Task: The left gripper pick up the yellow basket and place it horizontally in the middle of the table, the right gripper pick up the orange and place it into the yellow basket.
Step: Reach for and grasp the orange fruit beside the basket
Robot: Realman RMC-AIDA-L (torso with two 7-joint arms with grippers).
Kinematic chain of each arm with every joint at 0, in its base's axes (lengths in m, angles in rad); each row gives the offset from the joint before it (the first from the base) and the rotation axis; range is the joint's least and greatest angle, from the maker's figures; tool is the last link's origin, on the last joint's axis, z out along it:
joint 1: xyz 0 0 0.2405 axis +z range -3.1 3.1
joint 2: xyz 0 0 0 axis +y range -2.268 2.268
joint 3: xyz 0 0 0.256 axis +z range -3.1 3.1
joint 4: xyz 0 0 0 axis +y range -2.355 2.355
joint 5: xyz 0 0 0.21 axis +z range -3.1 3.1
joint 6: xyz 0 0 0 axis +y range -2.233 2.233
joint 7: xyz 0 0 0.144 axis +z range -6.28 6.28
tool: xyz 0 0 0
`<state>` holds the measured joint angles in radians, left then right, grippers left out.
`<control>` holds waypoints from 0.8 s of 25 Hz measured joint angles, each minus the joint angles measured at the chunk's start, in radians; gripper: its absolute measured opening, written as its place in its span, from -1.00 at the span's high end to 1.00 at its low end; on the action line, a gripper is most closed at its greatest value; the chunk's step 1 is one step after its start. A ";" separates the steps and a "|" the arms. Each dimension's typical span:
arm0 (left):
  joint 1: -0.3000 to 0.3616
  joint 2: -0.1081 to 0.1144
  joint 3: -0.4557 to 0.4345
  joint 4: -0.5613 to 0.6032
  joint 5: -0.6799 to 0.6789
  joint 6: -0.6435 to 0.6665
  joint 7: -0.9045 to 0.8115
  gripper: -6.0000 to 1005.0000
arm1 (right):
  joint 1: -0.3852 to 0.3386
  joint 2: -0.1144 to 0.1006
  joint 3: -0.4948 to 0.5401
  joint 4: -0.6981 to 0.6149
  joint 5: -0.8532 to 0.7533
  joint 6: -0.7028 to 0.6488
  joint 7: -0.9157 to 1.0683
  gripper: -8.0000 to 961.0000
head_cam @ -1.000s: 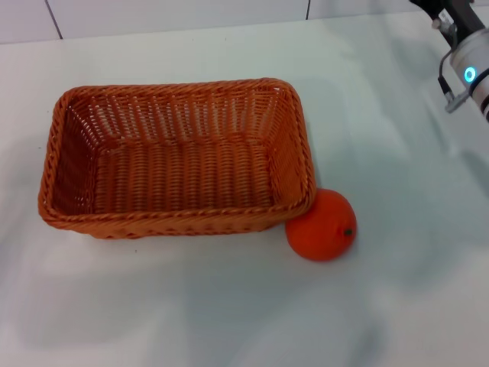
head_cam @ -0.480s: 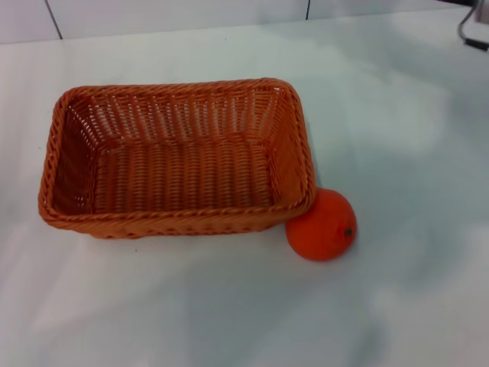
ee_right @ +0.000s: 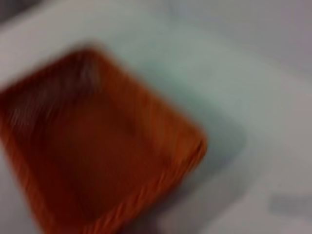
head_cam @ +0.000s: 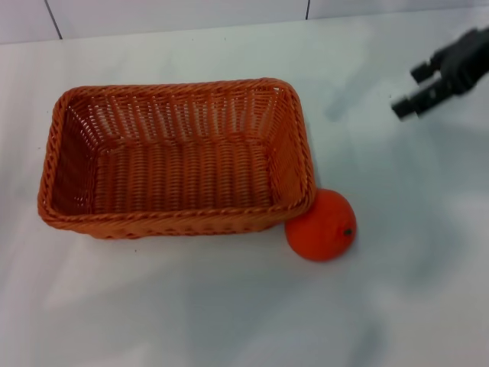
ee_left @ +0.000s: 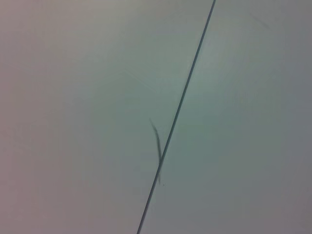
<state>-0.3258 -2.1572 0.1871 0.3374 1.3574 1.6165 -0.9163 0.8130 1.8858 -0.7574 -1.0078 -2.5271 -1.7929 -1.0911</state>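
The basket [head_cam: 179, 160], an orange-brown woven wicker rectangle, lies lengthwise on the white table [head_cam: 229, 306], left of centre, and is empty. The orange [head_cam: 322, 225] rests on the table and touches the basket's front right corner, its dark stem nub facing right. My right gripper [head_cam: 412, 87] is above the table at the far right, well behind and to the right of the orange, its two black fingers apart and empty. The right wrist view shows the basket [ee_right: 97, 146] blurred. My left gripper is out of view; the left wrist view shows only a pale surface with a thin dark line.
A wall with tile seams [head_cam: 309, 9] runs along the table's back edge. Bare table lies in front of the basket and to the right of the orange.
The right arm swung up out of the head view, then its black gripper came back in at the far right, lower and nearer the orange. Basket and orange have not moved.
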 joint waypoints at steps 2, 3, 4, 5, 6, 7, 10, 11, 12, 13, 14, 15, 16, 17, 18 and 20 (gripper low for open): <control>-0.007 0.000 0.000 -0.001 0.000 -0.008 -0.001 -0.31 | 0.018 0.009 -0.024 0.011 -0.044 -0.043 -0.010 -0.87; -0.009 0.000 0.000 -0.002 0.000 -0.013 -0.001 -0.31 | 0.021 0.014 -0.045 0.018 -0.048 -0.052 -0.012 -0.87; -0.010 0.000 0.000 -0.003 -0.001 -0.017 -0.001 -0.31 | 0.023 0.020 -0.064 0.023 -0.050 -0.061 -0.013 -0.87; -0.010 0.000 0.000 -0.003 -0.001 -0.017 -0.001 -0.31 | 0.023 0.029 -0.087 0.028 -0.050 -0.066 -0.013 -0.87; -0.011 0.000 0.000 -0.004 -0.001 -0.024 -0.001 -0.31 | 0.023 0.037 -0.102 0.030 -0.051 -0.066 -0.013 -0.87; -0.011 0.000 0.000 -0.005 -0.001 -0.024 -0.001 -0.31 | 0.024 0.047 -0.119 0.031 -0.052 -0.067 -0.013 -0.87; -0.008 -0.001 0.000 -0.007 -0.001 -0.026 0.000 -0.31 | 0.024 0.073 -0.161 0.033 -0.055 -0.069 -0.014 -0.86; -0.007 -0.001 0.000 -0.007 -0.001 -0.026 0.000 -0.31 | 0.024 0.081 -0.172 0.034 -0.056 -0.070 -0.015 -0.86; -0.005 -0.001 0.000 -0.007 -0.001 -0.026 0.000 -0.31 | 0.024 0.087 -0.180 0.034 -0.056 -0.072 -0.015 -0.86; -0.004 -0.001 0.000 -0.007 -0.001 -0.026 0.000 -0.31 | 0.024 0.094 -0.189 0.035 -0.056 -0.073 -0.015 -0.86; -0.004 -0.001 0.000 -0.007 -0.001 -0.026 0.000 -0.31 | 0.024 0.100 -0.196 0.035 -0.057 -0.076 -0.016 -0.86; -0.002 -0.001 0.002 -0.008 -0.001 -0.025 0.000 -0.31 | 0.024 0.107 -0.203 0.036 -0.057 -0.078 -0.016 -0.86; -0.001 -0.001 0.002 -0.008 -0.001 -0.025 0.001 -0.31 | 0.025 0.112 -0.207 0.037 -0.057 -0.078 -0.016 -0.86; 0.002 -0.001 0.001 -0.008 -0.001 -0.024 0.001 -0.31 | 0.025 0.117 -0.212 0.039 -0.057 -0.078 -0.017 -0.86; 0.004 -0.001 0.001 -0.009 -0.001 -0.024 0.001 -0.31 | 0.025 0.123 -0.217 0.045 -0.058 -0.078 -0.019 -0.86; 0.007 -0.001 0.000 -0.016 -0.001 -0.025 -0.003 -0.31 | 0.025 0.130 -0.229 0.064 -0.058 -0.073 -0.025 -0.86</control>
<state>-0.3185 -2.1582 0.1874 0.3209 1.3559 1.5916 -0.9192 0.8383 2.0159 -0.9866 -0.9440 -2.5849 -1.8660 -1.1161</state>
